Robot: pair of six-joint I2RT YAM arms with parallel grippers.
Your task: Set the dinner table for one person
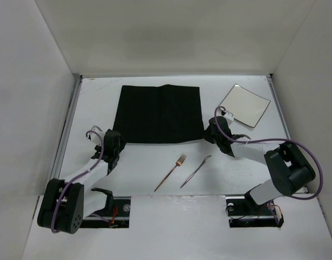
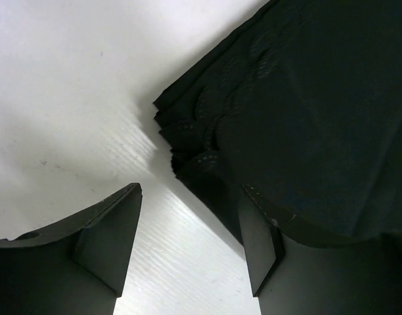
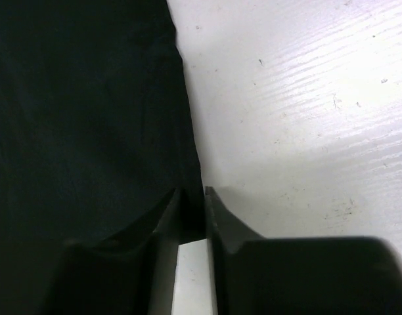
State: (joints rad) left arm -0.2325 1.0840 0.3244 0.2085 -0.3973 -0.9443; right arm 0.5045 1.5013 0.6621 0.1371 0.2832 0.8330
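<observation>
The white dinner table (image 1: 139,168) holds a black cloth mat (image 1: 159,114) at the middle back. A square pale plate (image 1: 243,104) lies to the mat's right. A copper fork (image 1: 171,172) and a slim silver utensil (image 1: 197,170) lie in front of the mat. My left gripper (image 1: 113,142) is open at the mat's near left corner (image 2: 188,141). One finger (image 2: 260,236) is against the cloth, and bare table shows between the jaws. My right gripper (image 1: 211,132) is shut on the mat's near right corner (image 3: 188,170).
Thin metal rails (image 1: 68,124) run along the table's side edges, and white walls enclose the table. The arm bases sit at the near edge (image 1: 253,208).
</observation>
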